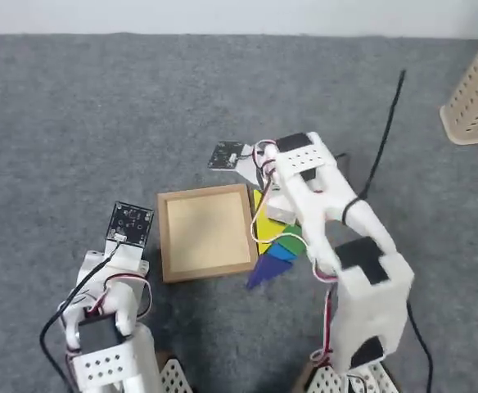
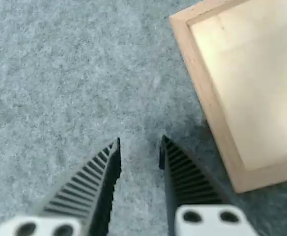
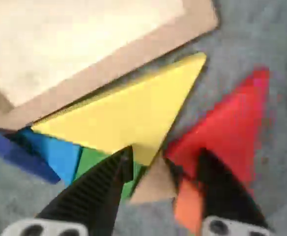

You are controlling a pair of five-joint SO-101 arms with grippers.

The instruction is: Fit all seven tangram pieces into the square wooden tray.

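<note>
From above, the tray (image 1: 164, 239) lies bare on the grey tabletop (image 1: 75, 123). The tangram pieces (image 1: 276, 246) are heaped close against its rim on the right arm's side, so I'd say each needs only a short lift over the edge. The right arm (image 1: 329, 213) leans over that heap. The left arm (image 1: 108, 311) sits off the opposite edge, with open room around it.

In the left wrist view, the left end effector (image 2: 138, 152) is spread with nothing between its fingers, over bare tabletop just beside the tray's corner.

In the right wrist view, the right end effector (image 3: 165, 157) is spread and empty, straddling the spot where the yellow triangle (image 3: 129, 118) and the red triangle (image 3: 227, 123) meet. Other pieces crowd in there, leaving little finger room, I'd judge.
</note>
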